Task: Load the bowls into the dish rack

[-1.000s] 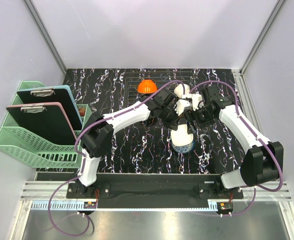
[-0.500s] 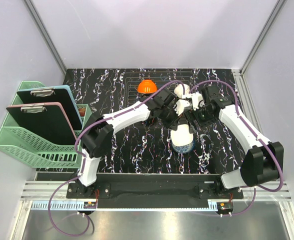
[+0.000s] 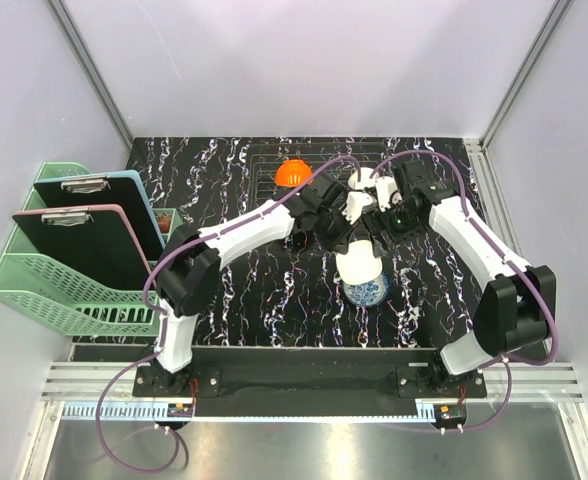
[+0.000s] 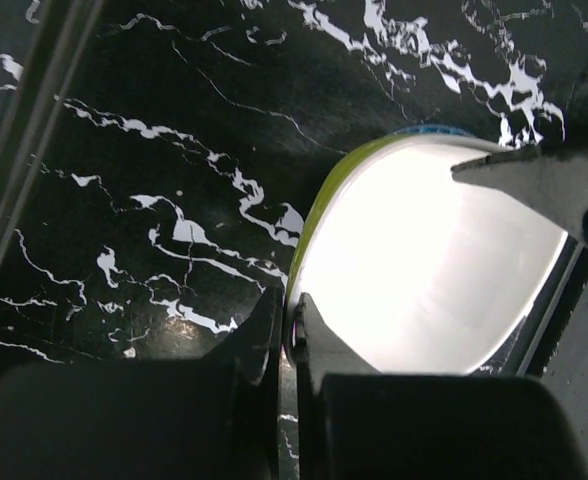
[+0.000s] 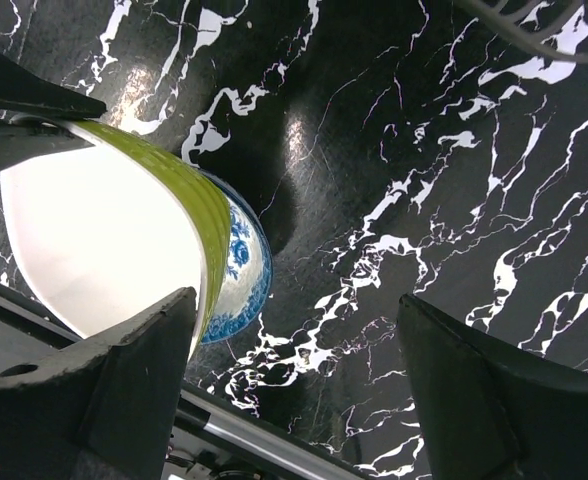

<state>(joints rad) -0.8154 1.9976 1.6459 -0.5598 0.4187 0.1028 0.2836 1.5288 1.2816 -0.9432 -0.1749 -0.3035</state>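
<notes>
Marbled table [image 3: 234,290]: one orange bowl [image 3: 293,173] in dish rack [image 3: 319,157], one blue-and-white bowl [image 3: 366,292], one lime-green bowl [image 4: 424,270] clamped by left gripper [image 4: 292,330]; right gripper [image 5: 292,305] gaped.

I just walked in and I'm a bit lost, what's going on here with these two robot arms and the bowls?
The left claw is shut on the rim of a lime-green bowl with a white inside, holding it tilted just over a blue-and-white bowl on the table. The right claw is open beside them, holding nothing. An orange bowl already sits in the dish rack at the back, so the loading is partway done.
</notes>
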